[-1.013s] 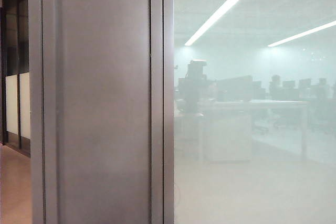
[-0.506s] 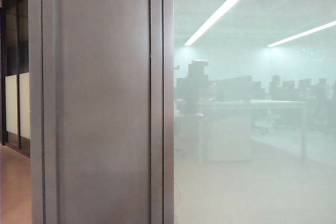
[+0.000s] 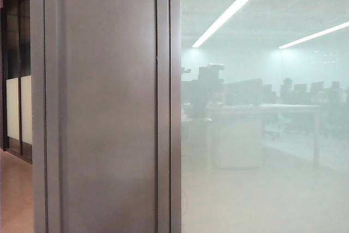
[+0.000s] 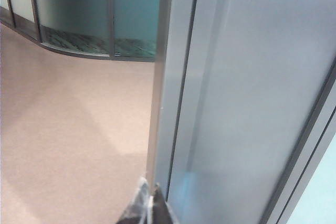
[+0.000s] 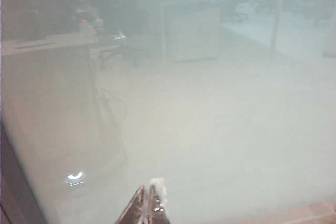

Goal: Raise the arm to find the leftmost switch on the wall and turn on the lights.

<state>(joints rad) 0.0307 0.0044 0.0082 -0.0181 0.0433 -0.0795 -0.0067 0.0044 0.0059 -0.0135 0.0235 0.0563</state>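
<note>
I am judging this as the searching step: no switch is showing in any view, so the next move is calling for raising and sweeping along the wall until one appears. In the exterior view the arm (image 3: pixel 203 88) is appearing only as a hazy dark silhouette in the frosted glass panel (image 3: pixel 262 162), beside the grey metal pillar (image 3: pixel 103 107). The left pincer (image 4: pixel 149 208) is hovering just beside the pillar's edge above the floor (image 4: pixel 68 129), tips pressed together. The right pincer (image 5: pixel 148 203) is facing the glass, tips likewise together. Both are cut off at the frame edge; everything beyond the glass is blurring.
</note>
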